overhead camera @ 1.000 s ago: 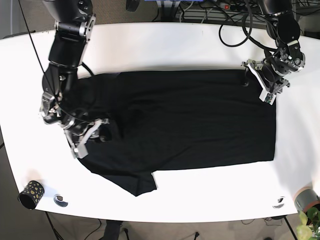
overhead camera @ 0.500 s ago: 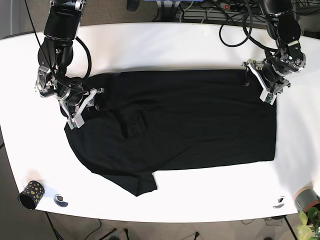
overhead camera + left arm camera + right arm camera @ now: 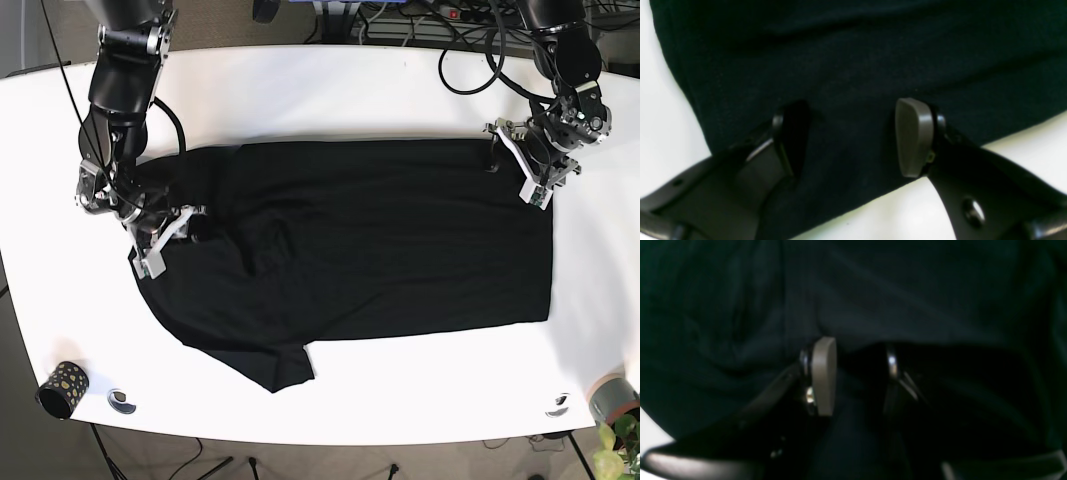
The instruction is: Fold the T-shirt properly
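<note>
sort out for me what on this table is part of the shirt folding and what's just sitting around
Part of the job:
- black T-shirt, spread on the white table
- left gripper, open at the shirt's top corner
- right gripper, partly closed over the other end

Just lying about:
- dotted black cup
- small round item
- another small item
- grey pot with a plant

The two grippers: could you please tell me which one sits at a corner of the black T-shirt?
The left gripper, at the black T-shirt's far corner; the right gripper is over bunched cloth.

Black T-shirt (image 3: 370,240) lies spread, left side rumpled.
</note>
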`<control>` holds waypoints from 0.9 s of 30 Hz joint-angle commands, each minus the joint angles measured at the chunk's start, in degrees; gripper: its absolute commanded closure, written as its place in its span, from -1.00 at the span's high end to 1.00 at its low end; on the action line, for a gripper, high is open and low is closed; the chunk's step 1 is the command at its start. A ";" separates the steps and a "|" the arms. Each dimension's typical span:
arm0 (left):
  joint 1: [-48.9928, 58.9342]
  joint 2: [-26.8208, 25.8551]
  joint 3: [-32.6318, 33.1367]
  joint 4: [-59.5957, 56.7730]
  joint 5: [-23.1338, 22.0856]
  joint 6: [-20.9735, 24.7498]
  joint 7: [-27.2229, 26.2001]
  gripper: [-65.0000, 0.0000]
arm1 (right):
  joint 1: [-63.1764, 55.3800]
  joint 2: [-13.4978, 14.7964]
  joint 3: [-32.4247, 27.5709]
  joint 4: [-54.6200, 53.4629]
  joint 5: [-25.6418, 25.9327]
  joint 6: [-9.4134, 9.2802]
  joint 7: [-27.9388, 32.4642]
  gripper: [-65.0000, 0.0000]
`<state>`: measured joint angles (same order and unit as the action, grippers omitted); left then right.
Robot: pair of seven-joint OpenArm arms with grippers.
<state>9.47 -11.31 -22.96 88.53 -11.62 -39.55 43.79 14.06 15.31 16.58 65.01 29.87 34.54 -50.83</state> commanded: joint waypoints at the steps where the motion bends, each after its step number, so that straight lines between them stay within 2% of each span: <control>1: 0.06 -0.60 -0.20 0.22 1.20 0.12 1.62 0.15 | 2.51 1.08 0.26 -1.23 0.77 0.49 3.14 -0.45; 9: 0.15 -0.60 -0.20 0.30 1.20 0.12 1.62 0.15 | 7.69 1.08 0.26 -1.50 0.68 0.40 4.37 -0.45; 12: 0.15 -1.13 -0.20 0.30 1.20 0.12 1.62 0.15 | 9.72 1.08 0.26 -1.50 -3.45 0.40 6.65 -0.45; 16: 0.06 -1.30 -0.20 0.39 1.20 0.12 1.62 0.15 | 10.42 1.08 0.43 0.79 -7.76 0.84 1.73 -0.45; 18: -0.11 -1.39 -0.29 0.30 1.20 0.12 1.62 0.15 | 7.96 1.08 0.52 4.48 -8.11 0.84 -0.47 -0.45; 27: -0.11 -1.30 -0.29 0.22 1.20 0.12 1.62 0.15 | -5.58 0.65 0.52 21.45 -7.93 0.58 -0.73 -0.45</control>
<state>9.37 -11.97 -23.09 88.47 -11.60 -39.66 44.05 7.94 15.51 16.93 83.26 20.97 34.94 -52.88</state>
